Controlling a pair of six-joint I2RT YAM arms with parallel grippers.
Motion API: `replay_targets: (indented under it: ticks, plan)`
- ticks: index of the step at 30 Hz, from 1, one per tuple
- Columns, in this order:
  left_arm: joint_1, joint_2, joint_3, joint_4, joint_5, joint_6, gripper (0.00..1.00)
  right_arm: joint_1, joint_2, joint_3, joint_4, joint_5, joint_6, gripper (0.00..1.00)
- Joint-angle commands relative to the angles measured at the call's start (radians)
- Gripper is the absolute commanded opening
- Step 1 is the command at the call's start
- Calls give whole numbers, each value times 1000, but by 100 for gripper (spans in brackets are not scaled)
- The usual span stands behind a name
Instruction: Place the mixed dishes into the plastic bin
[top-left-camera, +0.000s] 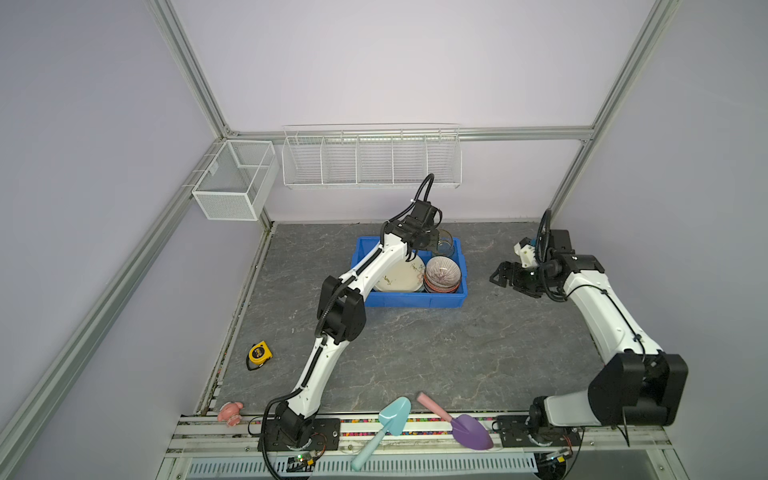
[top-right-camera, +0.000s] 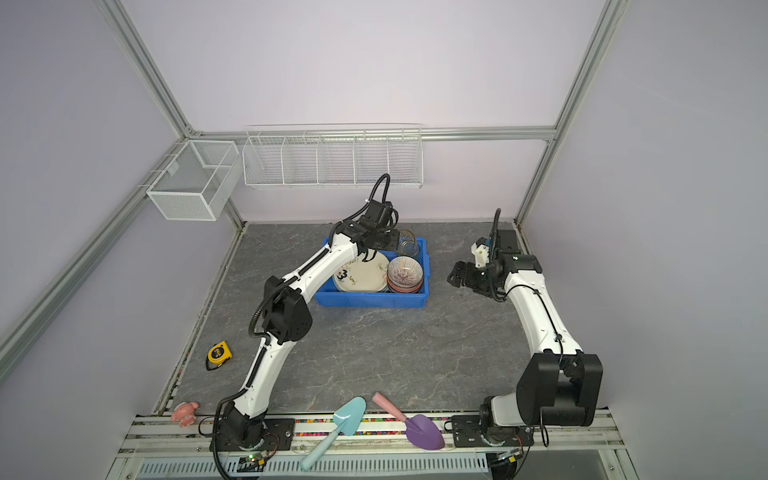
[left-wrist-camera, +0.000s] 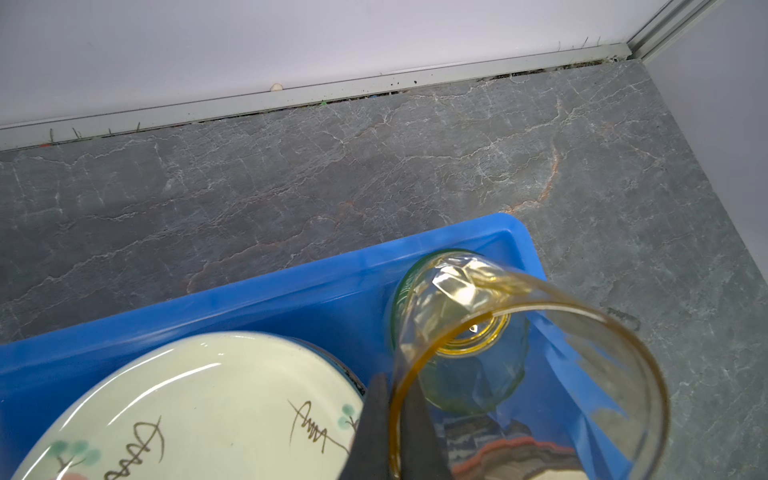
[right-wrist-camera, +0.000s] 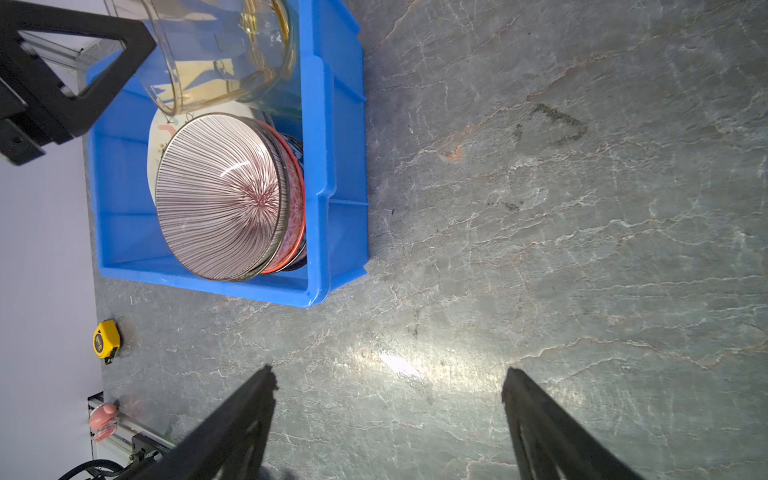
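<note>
While the amber tumbler (left-wrist-camera: 457, 291) is held over the far right corner of the blue bin (left-wrist-camera: 291, 291), its rim is seen pinched between the two dark fingers of the left gripper (left-wrist-camera: 392, 399), one finger inside the glass and one outside, shut tight on the thin wall. The glass is tilted, mouth toward the wrist camera, base pointed down at the green tumbler (left-wrist-camera: 478, 390), which stands upright in that corner. The amber base is lined up over the green mouth; whether the two touch cannot be told.

In both top views the left gripper (top-left-camera: 430, 241) is found above the bin's back edge, the amber tumbler (top-left-camera: 444, 233) just beyond it on the right.

Inside the bin, the cream scribbled plate (top-left-camera: 401, 276) is laid on the left, partly hidden under the left arm. The pink-ribbed bowl (top-left-camera: 443, 270) is stacked on top of other bowls on the right, just in front of the glasses.

Over on the right, the right gripper (right-wrist-camera: 388, 378) is spread wide with nothing between its fingers. It is held above the bare grey surface (top-left-camera: 415, 353), well clear of the bin's right wall (right-wrist-camera: 332, 166), and is pointed toward it (top-left-camera: 496, 276).
</note>
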Motion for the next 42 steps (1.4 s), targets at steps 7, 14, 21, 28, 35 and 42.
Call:
replay_targets:
  ticks: [7, 14, 21, 28, 35, 42]
  plan:
    - [6, 9, 41, -29, -36, 14, 2, -7, 13, 8, 8, -18, -17, 88]
    - [5, 2, 42, -42, -65, 35, 11, -7, 13, 8, 10, -19, -17, 88]
    - [6, 8, 42, -16, -18, 7, 25, -6, 13, 9, 8, -19, -15, 88]
    - [7, -1, 43, -4, 0, -9, 36, -7, 12, 12, 6, -16, -17, 88]
    - [7, -69, 23, -9, -4, -2, 58, -7, 9, 12, 6, -20, -12, 88]
    - [16, -196, -99, 41, -1, -7, 91, -6, -13, 19, -4, -27, -1, 88]
